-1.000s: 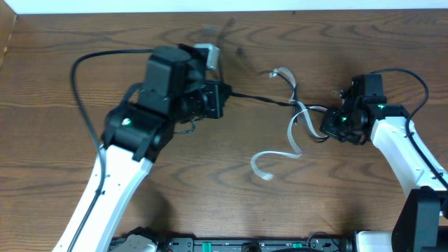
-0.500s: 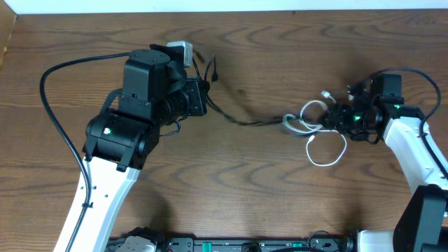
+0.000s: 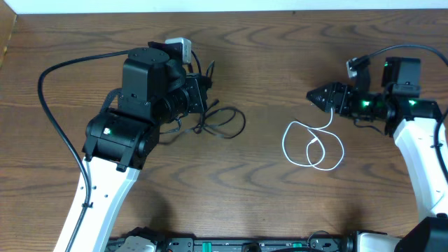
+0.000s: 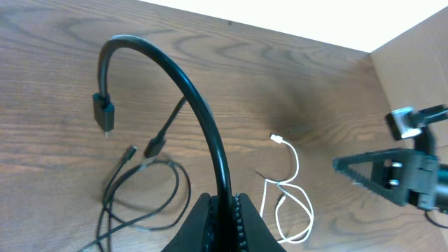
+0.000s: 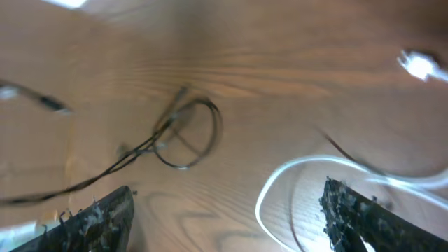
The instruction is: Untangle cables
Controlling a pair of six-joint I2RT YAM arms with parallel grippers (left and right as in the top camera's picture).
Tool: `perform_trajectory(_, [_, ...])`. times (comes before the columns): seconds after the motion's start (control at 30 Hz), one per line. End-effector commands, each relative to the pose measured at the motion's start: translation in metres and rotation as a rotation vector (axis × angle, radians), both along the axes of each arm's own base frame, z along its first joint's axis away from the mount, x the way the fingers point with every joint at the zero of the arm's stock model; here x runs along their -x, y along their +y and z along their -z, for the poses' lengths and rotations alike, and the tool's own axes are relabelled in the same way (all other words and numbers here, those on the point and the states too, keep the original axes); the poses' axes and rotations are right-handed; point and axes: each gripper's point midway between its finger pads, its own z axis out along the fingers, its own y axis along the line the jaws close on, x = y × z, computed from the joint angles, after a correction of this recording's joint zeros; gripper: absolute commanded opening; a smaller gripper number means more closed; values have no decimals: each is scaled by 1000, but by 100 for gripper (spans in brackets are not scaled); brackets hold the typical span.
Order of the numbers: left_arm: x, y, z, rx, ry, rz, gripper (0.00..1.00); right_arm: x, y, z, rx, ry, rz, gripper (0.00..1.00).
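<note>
- Two thin cables lie apart on the wooden table [image 3: 273, 210], with bare wood between them and no strand of one crossing the other.
- The black cable [image 3: 242, 122] sits in a loose, untidy loop just beside the left gripper [image 3: 203, 94]. One plug end sticks up past that gripper toward the table's far edge.
- In the left wrist view, the left gripper [image 4: 224, 203] is pressed together on the black cable [image 4: 210, 133]. The cable arches up out of the fingers and ends in a hanging plug, while the rest trails in loops on the wood below.
- The white cable [image 3: 313, 143] lies flat in overlapping loops just in front of the right gripper [image 3: 313, 96]. One strand runs up beneath that gripper, and I cannot tell whether it touches.
- In the right wrist view, the right gripper [image 5: 227, 189] has its fingers [image 5: 105, 217] set wide apart, clamped on nothing. The white cable [image 5: 301, 164] curves, blurred, on the wood ahead, and the black cable [image 5: 182, 166] lies farther off.
- A thick black wire [image 3: 52, 91] on the left arm [image 3: 115, 140] sweeps in a wide arc over the table's left side, away from both cables.
- The right arm [image 3: 420, 140] reaches in from the right edge.
</note>
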Motion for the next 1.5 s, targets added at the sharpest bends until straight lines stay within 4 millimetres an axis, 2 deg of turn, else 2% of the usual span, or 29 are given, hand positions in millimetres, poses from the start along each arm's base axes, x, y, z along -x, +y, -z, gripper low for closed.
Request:
perform_trajectory(0.0, [2,-5,-14,45,-20,23,7,1,-21,22,140,105,151,82])
perform_trajectory(0.1, [7,-17,-14,76,-5,80,8,7,-31,30,199,143,180,80])
perform_trajectory(0.17, [9,-22,-7,69,21,96,7,10,-36,34,227,162,194,79])
perform_trajectory(0.3, [7,-39,21,38,105,133,8,18,-46,41,287,199,213,70])
perform_trajectory(0.4, [-3,-53,58,5,204,152,7,21,-43,45,300,183,152,61])
perform_trajectory(0.43, [-6,-55,69,4,238,144,8,23,-40,46,299,176,120,61])
perform_trajectory(0.47, [-11,-58,88,7,306,118,8,28,-33,48,303,164,48,61])
perform_trajectory(0.6, [-21,-63,133,10,460,47,8,40,-24,61,334,193,-57,60])
perform_trajectory(0.63, [-24,-64,153,13,529,10,8,46,-19,70,343,225,-103,60])
perform_trajectory(0.77, [-27,-74,187,5,613,-2,8,56,-12,91,354,299,-172,59])
perform_trajectory(0.83, [-27,-80,200,-7,631,6,15,59,-11,98,354,330,-186,58])
perform_trajectory(1.0, [-27,-100,226,-28,648,41,47,65,-5,120,356,398,-230,53])
perform_trajectory(1.03, [-28,-105,236,-42,648,45,54,67,-1,126,365,405,-265,48])
perform_trajectory(1.1, [-28,-107,247,-60,658,39,55,69,3,130,380,411,-284,41])
perform_trajectory(1.13, [-28,-107,251,-66,662,38,55,69,3,131,391,409,-289,33])
perform_trajectory(1.2, [-29,-104,262,-89,679,13,55,66,6,131,400,398,-288,17])
perform_trajectory(1.23, [-29,-102,267,-99,687,-4,55,64,6,131,397,392,-275,4])
perform_trajectory(1.27, [-29,-101,272,-106,693,-9,55,59,7,130,393,384,-255,1])
perform_trajectory(1.37, [-28,-101,284,-117,714,-12,55,44,5,119,384,347,-211,1])
perform_trajectory(1.4, [-28,-101,289,-122,721,-11,55,24,2,98,372,299,-157,1])
perform_trajectory(1.47, [-28,-102,292,-124,723,-10,55,4,-3,73,358,248,-99,1])
